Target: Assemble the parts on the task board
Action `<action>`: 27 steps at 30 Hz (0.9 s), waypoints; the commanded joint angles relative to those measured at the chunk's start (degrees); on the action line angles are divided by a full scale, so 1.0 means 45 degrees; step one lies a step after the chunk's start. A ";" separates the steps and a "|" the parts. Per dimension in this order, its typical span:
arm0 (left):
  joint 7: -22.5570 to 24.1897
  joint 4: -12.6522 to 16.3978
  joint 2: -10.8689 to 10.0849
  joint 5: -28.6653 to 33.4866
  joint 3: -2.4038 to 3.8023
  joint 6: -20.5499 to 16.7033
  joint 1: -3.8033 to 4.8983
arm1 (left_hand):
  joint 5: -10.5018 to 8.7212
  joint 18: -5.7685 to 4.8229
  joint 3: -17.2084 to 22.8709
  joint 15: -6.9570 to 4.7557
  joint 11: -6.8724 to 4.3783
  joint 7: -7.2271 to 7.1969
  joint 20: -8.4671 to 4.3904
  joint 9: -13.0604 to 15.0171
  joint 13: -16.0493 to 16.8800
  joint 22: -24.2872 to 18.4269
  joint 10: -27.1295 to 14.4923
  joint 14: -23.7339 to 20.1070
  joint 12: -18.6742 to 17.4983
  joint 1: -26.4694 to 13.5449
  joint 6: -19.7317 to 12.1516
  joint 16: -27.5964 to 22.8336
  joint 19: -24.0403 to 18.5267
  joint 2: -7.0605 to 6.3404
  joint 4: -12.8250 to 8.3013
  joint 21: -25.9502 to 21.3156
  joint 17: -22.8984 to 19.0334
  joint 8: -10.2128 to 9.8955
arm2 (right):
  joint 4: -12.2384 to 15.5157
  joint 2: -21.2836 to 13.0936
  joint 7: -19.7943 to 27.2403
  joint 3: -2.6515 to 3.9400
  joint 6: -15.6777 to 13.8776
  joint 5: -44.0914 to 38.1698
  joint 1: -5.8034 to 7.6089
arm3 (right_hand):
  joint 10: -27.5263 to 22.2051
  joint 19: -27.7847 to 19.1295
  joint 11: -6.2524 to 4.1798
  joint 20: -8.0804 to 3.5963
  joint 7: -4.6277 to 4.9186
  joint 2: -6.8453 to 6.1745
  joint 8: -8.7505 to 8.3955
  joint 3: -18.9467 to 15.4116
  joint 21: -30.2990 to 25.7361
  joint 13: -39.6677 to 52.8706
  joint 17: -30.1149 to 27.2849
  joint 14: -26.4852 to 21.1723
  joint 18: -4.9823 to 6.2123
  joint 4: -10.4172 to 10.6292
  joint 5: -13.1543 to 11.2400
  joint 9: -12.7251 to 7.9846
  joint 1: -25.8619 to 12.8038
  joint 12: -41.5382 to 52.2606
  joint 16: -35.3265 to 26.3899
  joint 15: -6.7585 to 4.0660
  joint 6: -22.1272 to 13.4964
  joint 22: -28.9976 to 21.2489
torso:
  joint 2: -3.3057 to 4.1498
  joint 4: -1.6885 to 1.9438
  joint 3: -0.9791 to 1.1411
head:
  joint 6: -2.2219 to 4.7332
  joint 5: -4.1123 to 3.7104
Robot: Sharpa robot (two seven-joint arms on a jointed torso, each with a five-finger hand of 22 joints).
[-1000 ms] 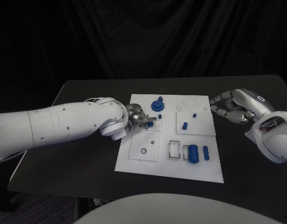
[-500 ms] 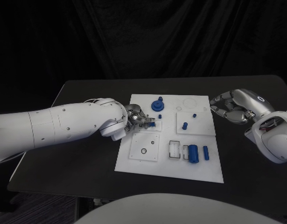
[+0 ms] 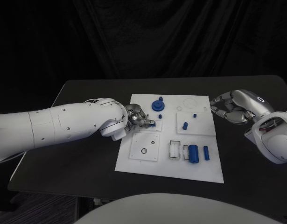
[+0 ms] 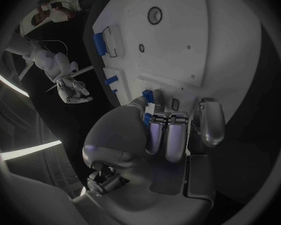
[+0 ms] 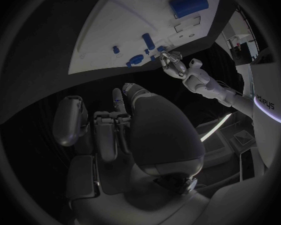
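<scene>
Silver fingers: the left hand (image 3: 135, 119) pinches a small blue part (image 3: 151, 123) at its fingertips (image 4: 154, 131), over the task board (image 3: 158, 163) near its left edge.
Right hand (image 3: 232, 108): curled in, holding nothing, just off the board's right edge.
Board: blue cylinder (image 3: 193, 153) lies near its front.

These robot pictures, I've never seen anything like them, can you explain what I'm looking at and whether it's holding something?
It is a two-armed robot at a black table. The square picture looks down from its head; each round one comes from a camera at one wrist. In the middle lies a white task board with small blue parts, among them a blue cylinder near the front and a knobbed blue part at the back. The left hand is over the board's edge, pinching a small blue part. The right hand hangs beside the board, fingers curled, holding nothing.
</scene>
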 commanded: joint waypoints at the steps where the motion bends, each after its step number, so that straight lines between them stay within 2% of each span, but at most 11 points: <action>1: 0.0744 0.0145 -0.0097 0.0028 -0.0035 -0.0689 -0.0077 | -0.0075 0.0055 -0.0019 -0.0052 0.0001 0.0050 0.0011 -0.0017 0.3178 0.0199 0.1095 0.1324 -0.0026 0.0043 -0.0042 0.0034 -0.0072 -0.0110 0.0103 -0.0012 0.3354 -0.0025 | 0.0009 -0.0016 -0.0177 0.0007 0.0067 -0.0018 -0.0034 | 0.1026 -0.0054 0.0095 -0.0003 0.0047 0.0096 -0.0086 0.0064 -0.0096 0.2883 0.3286 0.1297 0.0181 -0.0006 0.0070 -0.0026 0.0077 -0.0077 -0.0019 0.0077 0.0055 0.1903 | -0.0006 -0.0002 0.0004 | 0.0002 -0.0012; 4: 0.1217 0.0326 -0.0242 -0.0087 -0.0035 -0.1310 -0.0079 | -0.0207 0.0000 -0.0115 -0.0059 -0.0019 0.0011 0.0021 0.0031 0.3300 0.0413 0.1274 0.1324 0.0137 -0.0010 0.0227 0.0034 0.0143 -0.0256 0.0290 0.0150 0.3354 0.0043 | 0.0004 -0.0023 -0.0177 0.0007 0.0067 -0.0018 -0.0034 | 0.1026 -0.0054 0.0095 -0.0003 0.0047 0.0096 -0.0086 0.0064 -0.0096 0.2883 0.3286 0.1297 0.0181 -0.0006 0.0070 -0.0026 0.0077 -0.0077 -0.0019 0.0077 0.0055 0.1903 | -0.0003 -0.0002 0.0005 | 0.0002 -0.0016; 9: 0.1725 0.0730 -0.0571 -0.0689 -0.0034 -0.2289 -0.0079 | -0.0175 -0.0067 -0.0281 -0.0121 -0.0094 -0.0076 -0.0023 0.0183 0.3349 0.0681 0.1344 0.1324 0.0202 -0.0064 0.0502 0.0034 0.0428 -0.0418 0.0557 0.0360 0.3354 0.0200 | 0.0009 -0.0046 -0.0181 0.0007 0.0070 -0.0018 -0.0035 | 0.1023 -0.0052 0.0095 -0.0003 0.0049 0.0099 -0.0088 0.0065 -0.0095 0.2879 0.3278 0.1293 0.0181 -0.0002 0.0074 -0.0027 0.0073 -0.0080 -0.0025 0.0077 0.0053 0.1904 | -0.0006 -0.0008 0.0007 | 0.0002 -0.0041; 14: 0.1769 0.1091 -0.0856 -0.0917 -0.0033 -0.2701 -0.0070 | -0.0027 -0.0113 -0.0377 -0.0220 -0.0214 -0.0215 -0.0107 0.0407 0.3349 0.0858 0.1344 0.1324 0.0202 -0.0024 0.0829 0.0034 0.0617 -0.0472 0.0598 0.0488 0.3354 0.0452 | -0.0003 -0.0059 -0.0195 0.0007 0.0078 -0.0018 -0.0035 | 0.1023 -0.0052 0.0095 -0.0003 0.0049 0.0099 -0.0088 0.0065 -0.0095 0.2879 0.3278 0.1293 0.0181 -0.0002 0.0074 -0.0027 0.0073 -0.0080 -0.0025 0.0077 0.0053 0.1904 | -0.0012 -0.0009 0.0005 | 0.0002 -0.0045; 21: 0.1507 0.1206 -0.0916 -0.1008 -0.0031 -0.2516 -0.0029 | -0.0002 -0.0130 -0.0411 -0.0257 -0.0255 -0.0260 -0.0142 0.0497 0.3349 0.0920 0.1344 0.1324 0.0202 -0.0025 0.0906 0.0034 0.0681 -0.0473 0.0603 0.0532 0.3354 0.0529 | -0.0034 -0.0025 -0.0210 0.0007 0.0093 -0.0018 -0.0036 | 0.1023 -0.0052 0.0095 -0.0003 0.0049 0.0099 -0.0088 0.0065 -0.0095 0.2879 0.3278 0.1293 0.0181 -0.0002 0.0074 -0.0027 0.0073 -0.0080 -0.0025 0.0077 0.0053 0.1904 | -0.0033 -0.0001 0.0001 | 0.0002 -0.0048; 23: 0.1370 0.1161 -0.0861 -0.1016 -0.0031 -0.2309 -0.0023 | -0.0058 -0.0126 -0.0449 -0.0275 -0.0262 -0.0251 -0.0163 0.0490 0.3349 0.0913 0.1344 0.1324 0.0202 -0.0096 0.0848 0.0034 0.0674 -0.0445 0.0633 0.0515 0.3354 0.0455 | -0.0036 -0.0026 -0.0212 0.0007 0.0092 -0.0018 -0.0036 | 0.1023 -0.0052 0.0095 -0.0003 0.0049 0.0099 -0.0088 0.0065 -0.0095 0.2879 0.3278 0.1293 0.0181 -0.0002 0.0074 -0.0027 0.0073 -0.0080 -0.0025 0.0077 0.0053 0.1904 | -0.0033 0.0000 0.0000 | 0.0002 -0.0052; 27: 0.0863 0.0932 -0.0631 -0.1027 -0.0031 -0.1482 -0.0018 | -0.0449 -0.0115 -0.0647 -0.0260 -0.0220 -0.0178 -0.0177 0.0355 0.3349 0.0886 0.1344 0.1324 0.0202 -0.0448 0.0740 0.0034 0.0634 -0.0327 0.0642 0.0437 0.3354 0.0049 | -0.0030 -0.0044 -0.0221 0.0007 0.0096 -0.0018 -0.0036 | 0.1029 -0.0047 0.0098 -0.0002 0.0051 0.0106 -0.0091 0.0070 -0.0093 0.2886 0.3284 0.1296 0.0179 0.0008 0.0085 -0.0030 0.0057 -0.0075 -0.0020 0.0079 0.0056 0.1906 | -0.0050 -0.0002 0.0010 | 0.0002 -0.0055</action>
